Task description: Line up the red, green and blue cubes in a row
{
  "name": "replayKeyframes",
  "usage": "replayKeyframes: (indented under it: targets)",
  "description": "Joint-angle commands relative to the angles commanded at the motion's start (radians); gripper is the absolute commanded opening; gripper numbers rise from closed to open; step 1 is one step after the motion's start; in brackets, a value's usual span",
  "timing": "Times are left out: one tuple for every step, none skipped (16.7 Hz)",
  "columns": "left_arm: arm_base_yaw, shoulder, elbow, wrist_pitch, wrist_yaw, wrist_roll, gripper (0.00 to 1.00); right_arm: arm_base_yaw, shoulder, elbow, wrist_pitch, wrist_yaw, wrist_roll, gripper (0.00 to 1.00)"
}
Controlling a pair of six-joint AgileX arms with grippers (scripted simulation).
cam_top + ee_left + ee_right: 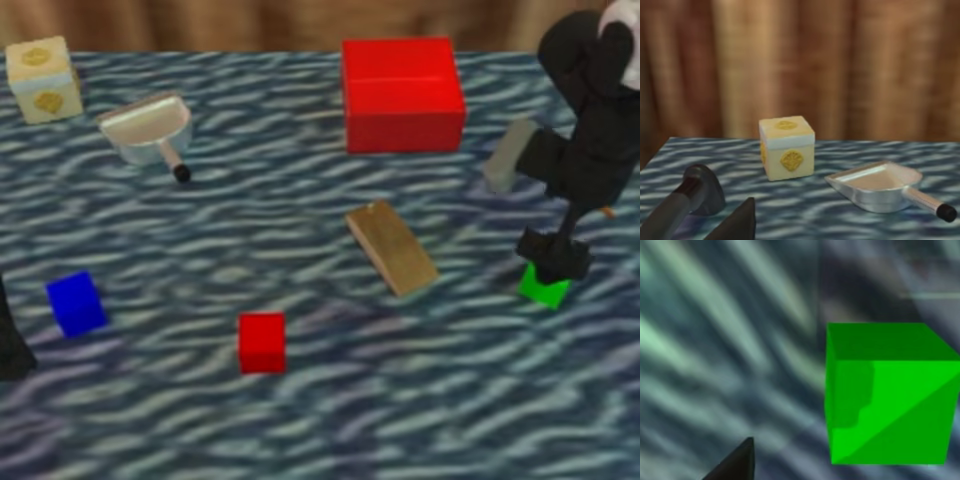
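Hovering over green cube (pixel 545 289), right hand (pixel 553 258); finger state unclear. Left arm parked at left edge.

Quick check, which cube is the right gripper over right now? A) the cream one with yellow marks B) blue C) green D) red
C: in the top view the right gripper sits directly above the green cube at the table's right side, and the right wrist view is filled by that cube; the red cube and blue cube lie apart, with no gripper over them.
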Motion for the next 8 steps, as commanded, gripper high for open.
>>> replayKeyframes:
  targets:
    - [0.0, 0.0, 0.0, 0.0, 0.0, 0.0, 1.0, 0.001, 0.014, -0.018, 0.033, 0.0, 0.0, 1.0]
    - [0.0, 0.0, 0.0, 0.0, 0.0, 0.0, 1.0, 0.001, 0.032, -0.038, 0.075, 0.0, 0.001, 1.0]
    - [0.0, 0.0, 0.0, 0.0, 0.0, 0.0, 1.0, 0.001, 0.049, -0.06, 0.119, 0.0, 0.002, 1.0]
    - [0.0, 0.0, 0.0, 0.0, 0.0, 0.0, 1.0, 0.002, 0.066, -0.082, 0.161, 0.001, 0.003, 1.0]
    - [0.0, 0.0, 0.0, 0.0, 0.0, 0.0, 1.0, 0.002, 0.082, -0.1, 0.194, 0.001, 0.003, 1.0]
    - [0.0, 0.0, 0.0, 0.0, 0.0, 0.0, 1.0, 0.003, 0.094, -0.114, 0.216, 0.001, 0.004, 1.0]
    - [0.0, 0.0, 0.0, 0.0, 0.0, 0.0, 1.0, 0.003, 0.102, -0.121, 0.227, 0.001, 0.004, 1.0]
    - [0.0, 0.0, 0.0, 0.0, 0.0, 0.0, 1.0, 0.003, 0.103, -0.122, 0.229, 0.001, 0.004, 1.0]
